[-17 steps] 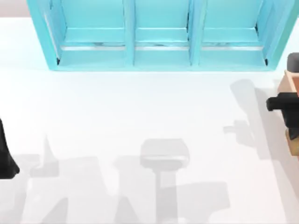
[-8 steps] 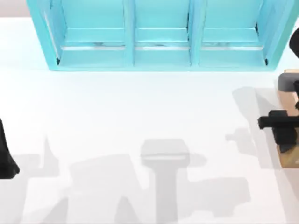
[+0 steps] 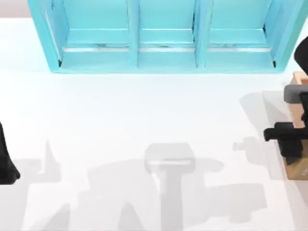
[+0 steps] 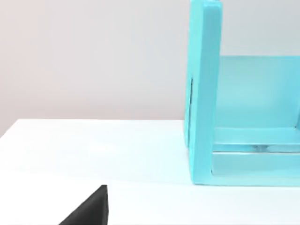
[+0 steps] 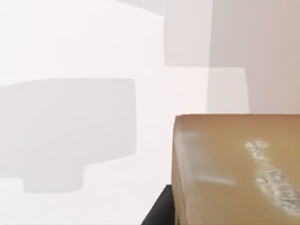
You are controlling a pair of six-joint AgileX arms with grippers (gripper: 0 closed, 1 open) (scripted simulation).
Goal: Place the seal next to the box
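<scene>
Right gripper [image 3: 294, 144] over the seal [image 3: 299, 168] at the table's right edge, just beside the salmon-orange box [image 3: 299, 79].
Whether its fingers grip the block I cannot tell. The seal [image 5: 234, 168] looks like a small, rigid, light tan block with smooth flat faces; pinching two opposite side faces seems safest. The left arm [image 3: 7, 159] sits parked at the left edge.

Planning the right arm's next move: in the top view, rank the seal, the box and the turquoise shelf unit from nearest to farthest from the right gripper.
1. The seal, directly under the right gripper at the table's right edge.
2. The box, just behind along that edge.
3. The turquoise shelf unit, across the back.
</scene>
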